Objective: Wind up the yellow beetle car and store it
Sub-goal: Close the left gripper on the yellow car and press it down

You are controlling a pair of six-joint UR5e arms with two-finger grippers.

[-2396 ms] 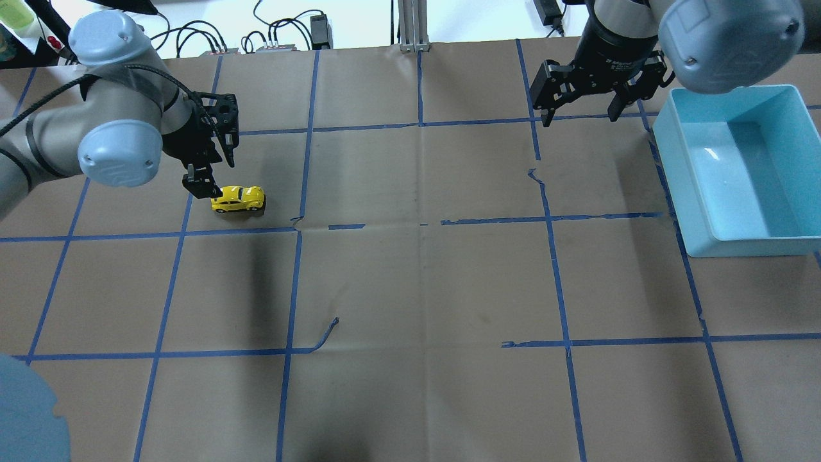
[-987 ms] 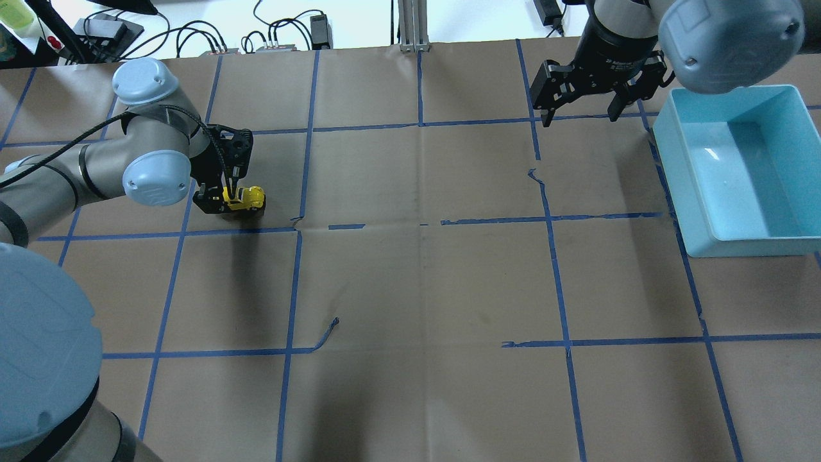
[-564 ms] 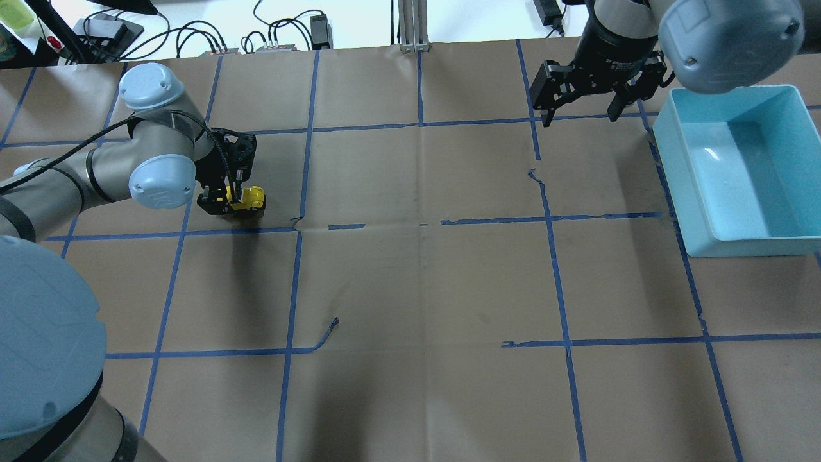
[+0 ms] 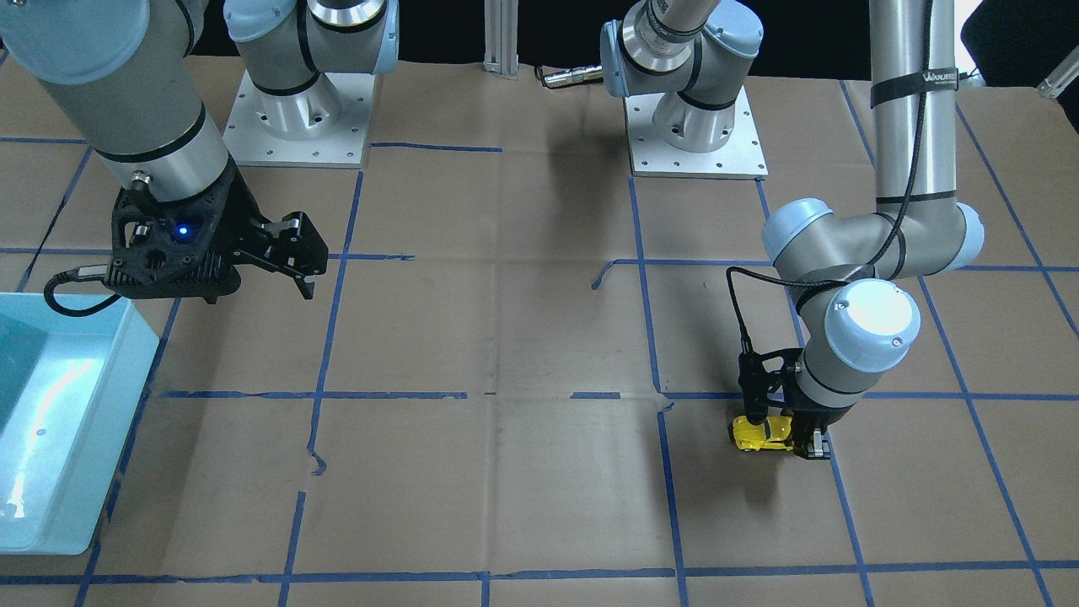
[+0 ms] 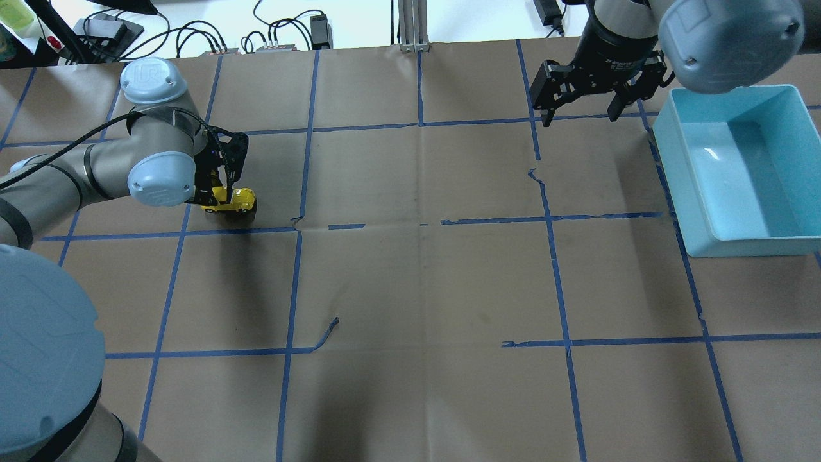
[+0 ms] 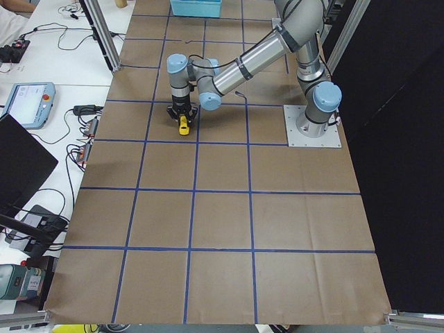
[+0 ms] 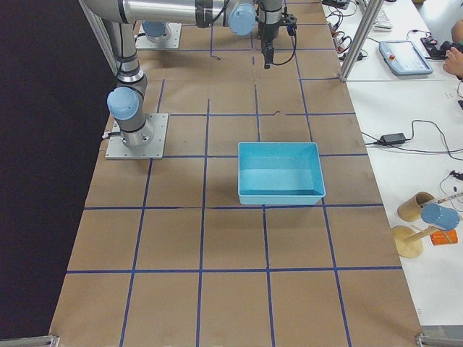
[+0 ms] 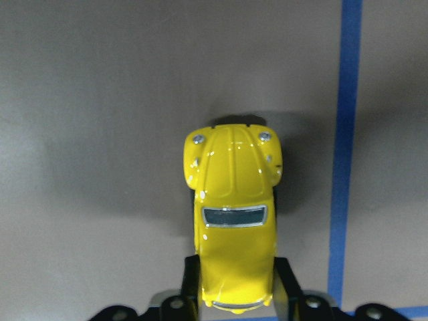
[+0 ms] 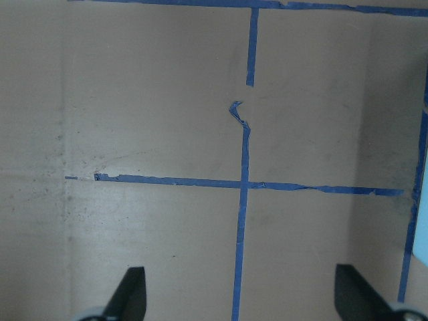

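Your left gripper (image 8: pixel 239 289) was clamped on the rear end of the yellow car (image 8: pixel 234 200), one finger (image 8: pixel 191 284) pressed to each flank. In the wrist view the bonnet and both headlights stuck out clear of the fingers. The car's long axis ran along the table's length, and its nose pointed toward the end where the blue bin (image 5: pixel 737 247) sat. The car (image 5: pixel 232 201) was well apart from the bin, toward the table's opposite end. Whether its wheels touched the paper, you could not tell from these views.

Your right gripper (image 5: pixel 580 110) hung near a corner of the bin, apart from it, with its fingers spread wide and nothing between them. Only paper, tape and the bin's edge showed in its wrist view.

The table (image 5: pixel 417 289) was covered in brown paper (image 4: pixel 506 337) marked into squares by blue tape (image 5: pixel 288 289), torn and lifted in places between the car and the bin.

Past the table's edge on the bin's short side stood a white bench (image 7: pixel 405 108) with cables and a handheld control panel (image 7: pixel 405 56).

The white lettering on a black cable strap (image 4: pixel 915 83) was too small to read surely.
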